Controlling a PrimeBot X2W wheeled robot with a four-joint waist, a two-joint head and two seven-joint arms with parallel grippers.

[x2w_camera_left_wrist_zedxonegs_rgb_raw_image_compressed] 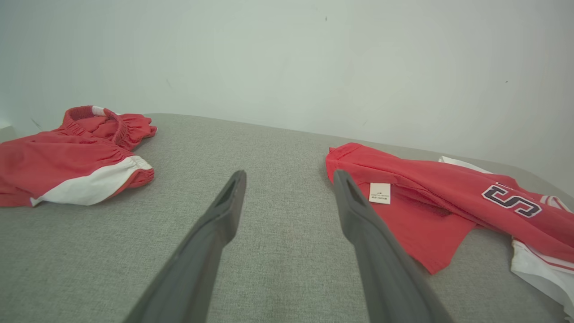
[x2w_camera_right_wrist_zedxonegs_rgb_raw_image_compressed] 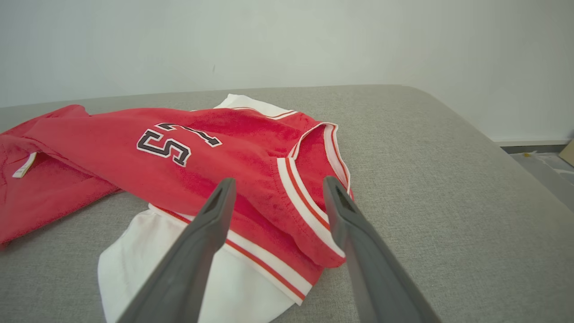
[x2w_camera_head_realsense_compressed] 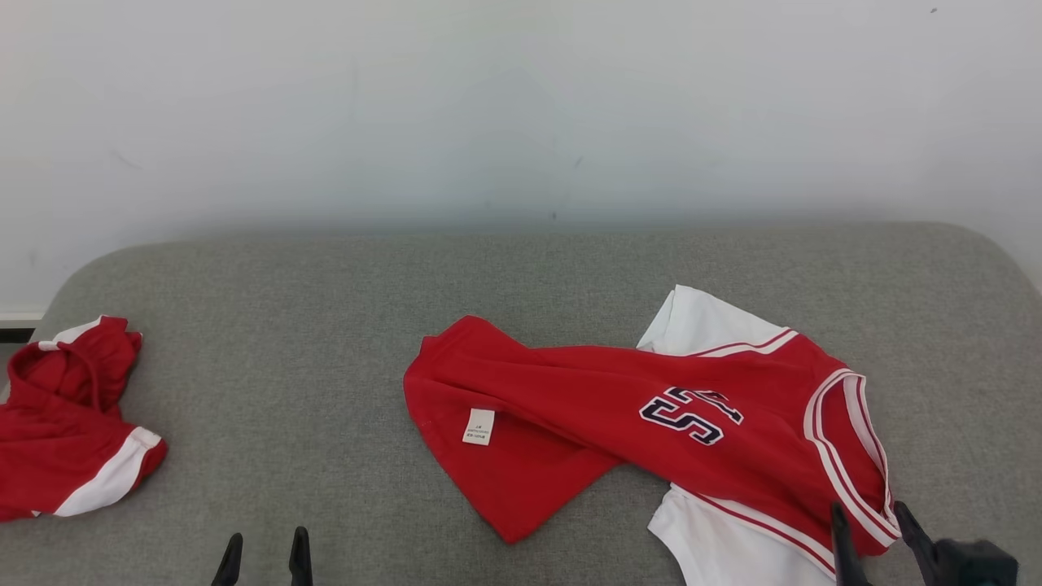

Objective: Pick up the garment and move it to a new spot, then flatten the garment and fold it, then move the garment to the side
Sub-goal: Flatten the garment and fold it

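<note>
At the far left lie crumpled red shorts point(x2w_camera_head_realsense_compressed: 65, 423) with a white side panel and a gathered elastic waist, on the grey woven cushion point(x2w_camera_head_realsense_compressed: 326, 325). Near them, the left gripper point(x2w_camera_head_realsense_compressed: 269, 535) hovers over bare fabric, its tapered dark fingers spread wide and holding nothing. The red jersey point(x2w_camera_head_realsense_compressed: 619, 407) sprawls from centre to right, twisted and partly inside out, showing a white care label point(x2w_camera_head_realsense_compressed: 479, 426), a stitched navy numeral point(x2w_camera_head_realsense_compressed: 690, 413), white sleeves and a striped ribbed collar. The right gripper point(x2w_camera_head_realsense_compressed: 869, 511) is fully parted and empty at that collar's near edge.
</note>
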